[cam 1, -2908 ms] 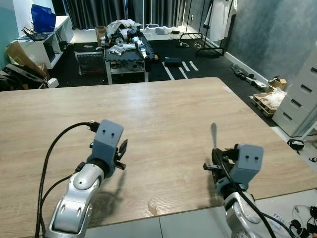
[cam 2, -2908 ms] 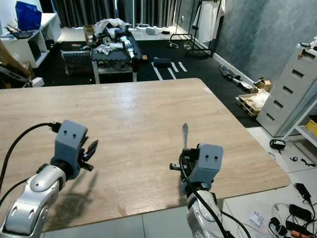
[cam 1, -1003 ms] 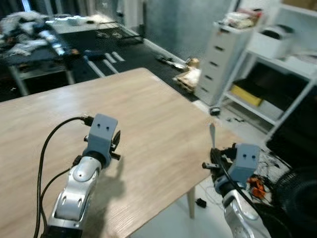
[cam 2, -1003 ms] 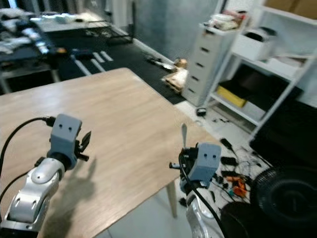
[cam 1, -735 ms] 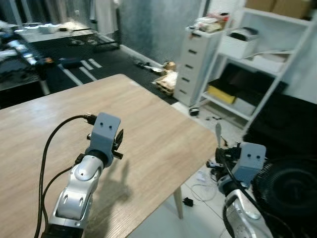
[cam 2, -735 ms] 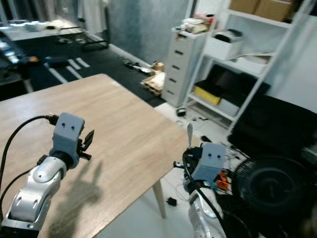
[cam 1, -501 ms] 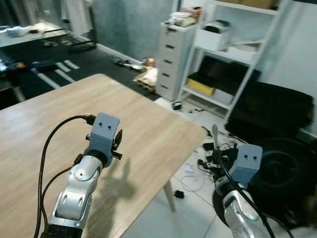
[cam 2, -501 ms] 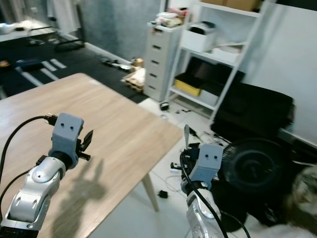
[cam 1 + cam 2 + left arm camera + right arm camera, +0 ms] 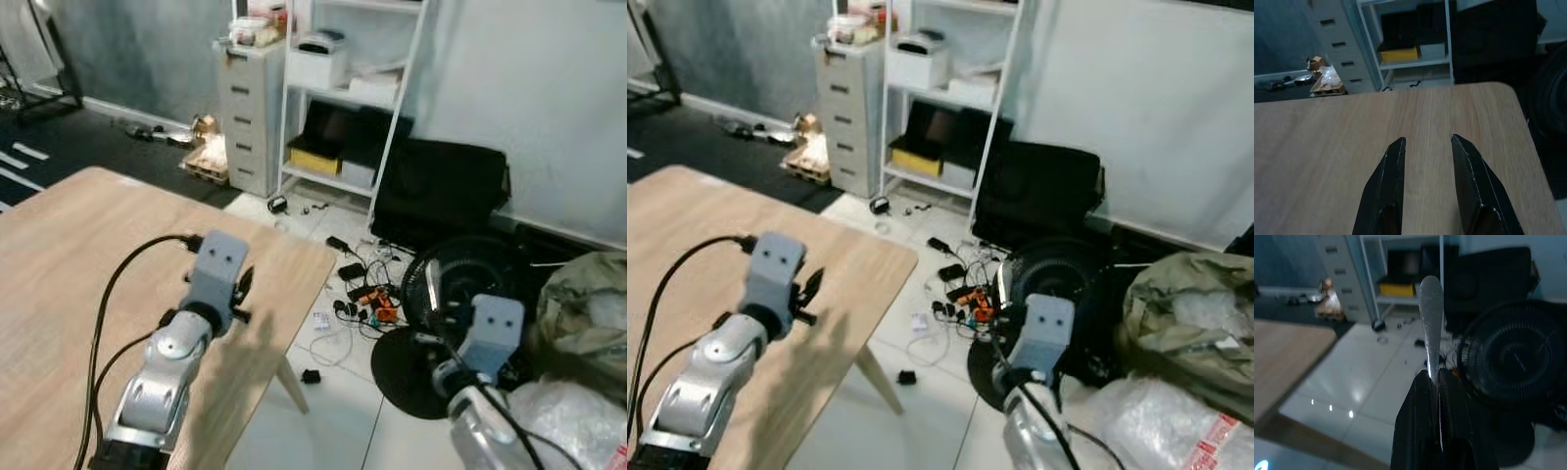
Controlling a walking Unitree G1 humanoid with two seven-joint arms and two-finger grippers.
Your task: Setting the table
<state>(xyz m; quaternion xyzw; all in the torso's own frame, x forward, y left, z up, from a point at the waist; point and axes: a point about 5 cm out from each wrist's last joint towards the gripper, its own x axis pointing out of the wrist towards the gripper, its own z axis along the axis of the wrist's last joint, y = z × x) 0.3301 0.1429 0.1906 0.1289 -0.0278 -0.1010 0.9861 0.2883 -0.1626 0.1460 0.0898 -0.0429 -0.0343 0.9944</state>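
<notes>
Left end effector [image 9: 1426, 139] over wooden tabletop [image 9: 59, 255] near its corner, fingers apart, nothing between them. White drawer unit [image 9: 245, 108] and shelf rack [image 9: 392, 88] at 12 o'clock beyond tabletop corner. Right end effector [image 9: 1431, 377] off the tabletop at 3 o'clock, above tile floor [image 9: 921, 392], fingers clamped on metal spoon [image 9: 1430, 313], upright, upper end clear of fingertips. Black fan [image 9: 1048, 269] just behind.

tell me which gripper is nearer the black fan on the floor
Right. The right gripper, shut on a piece of cutlery, hangs over the floor just before the fan. The left gripper is over the wooden table, farther away.
</notes>
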